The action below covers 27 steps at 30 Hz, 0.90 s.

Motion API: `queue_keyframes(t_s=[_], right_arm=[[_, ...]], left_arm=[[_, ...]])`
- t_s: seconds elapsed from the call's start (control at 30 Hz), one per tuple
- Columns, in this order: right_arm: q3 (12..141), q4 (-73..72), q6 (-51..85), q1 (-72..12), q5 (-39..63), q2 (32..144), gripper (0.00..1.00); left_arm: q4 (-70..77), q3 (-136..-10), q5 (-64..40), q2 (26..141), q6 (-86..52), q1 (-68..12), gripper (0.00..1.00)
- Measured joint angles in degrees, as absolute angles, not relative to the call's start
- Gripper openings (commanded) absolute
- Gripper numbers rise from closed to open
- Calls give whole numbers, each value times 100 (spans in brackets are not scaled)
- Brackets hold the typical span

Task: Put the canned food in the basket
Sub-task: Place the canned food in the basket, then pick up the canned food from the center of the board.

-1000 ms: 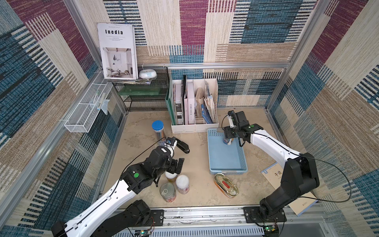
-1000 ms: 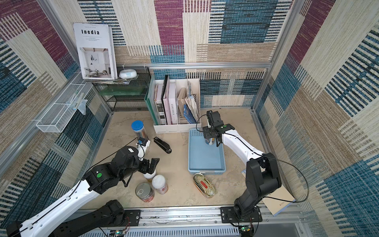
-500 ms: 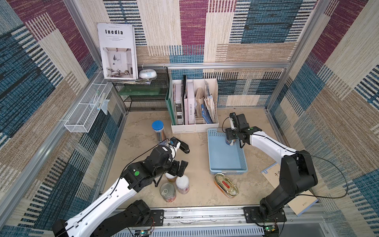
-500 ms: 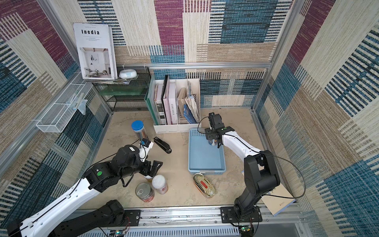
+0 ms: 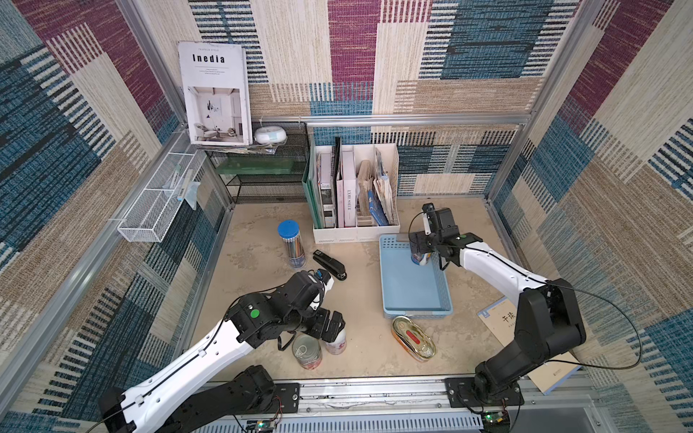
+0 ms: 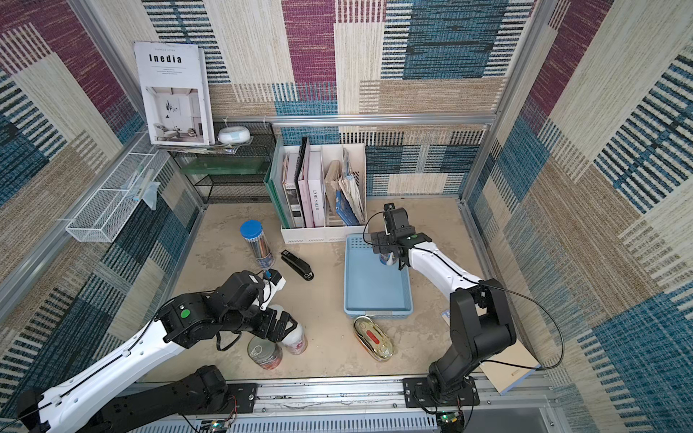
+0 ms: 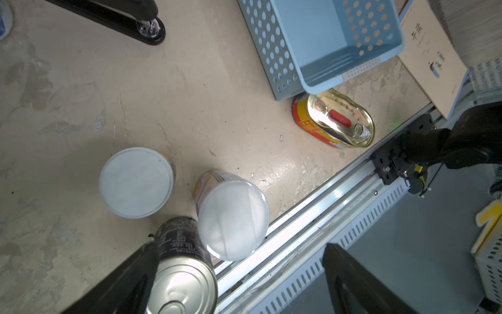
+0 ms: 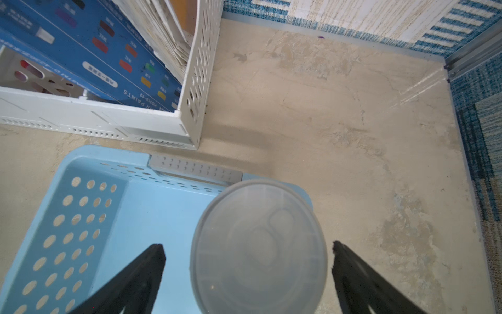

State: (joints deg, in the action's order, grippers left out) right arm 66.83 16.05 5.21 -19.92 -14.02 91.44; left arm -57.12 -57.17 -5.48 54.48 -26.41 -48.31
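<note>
1 can (image 8: 258, 250) sits in the basket (image 8: 81, 217), right tool (image 8: 247, 243) spread around it; 4 cans (image 7: 135, 182) left on the worktop (image 7: 190, 95), left tool (image 7: 240, 244) spread above.

Robot test cell in a lab, dressed as an office desk corner. Signs: alu frame (image 5: 412, 120) w/ woven patterned wall panels (image 5: 468, 45) boxed round a small beige tabletop (image 5: 356, 285). Left arm (image 5: 195, 360) & right arm (image 5: 495, 268) are bolted to a rail (image 5: 375, 391) at the front, cables exposed. Office props: file holder (image 5: 356, 232) w/ books & folders, stapler (image 5: 330, 264), pencil tube (image 5: 290, 243), magazine (image 5: 215, 93) on a black mesh shelf (image 5: 262, 180), wire basket (image 5: 150, 217) on the side wall. Cans (image 5: 307, 350) sit among them, so it looks staged.
</note>
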Motion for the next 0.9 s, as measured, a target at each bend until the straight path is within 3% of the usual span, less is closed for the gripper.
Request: queue_keyframes(t_s=[0.27,0.9], right_arm=[[6692,1734,604,-1992,-1214,8632,100],[6543,2040,602,-1999,-613,7972,100]], left_arm=[[-6110,-5743,-213,5889,-2943,-5352,99],[-5819,-5741,-143,6993,-3061,-5470,99]])
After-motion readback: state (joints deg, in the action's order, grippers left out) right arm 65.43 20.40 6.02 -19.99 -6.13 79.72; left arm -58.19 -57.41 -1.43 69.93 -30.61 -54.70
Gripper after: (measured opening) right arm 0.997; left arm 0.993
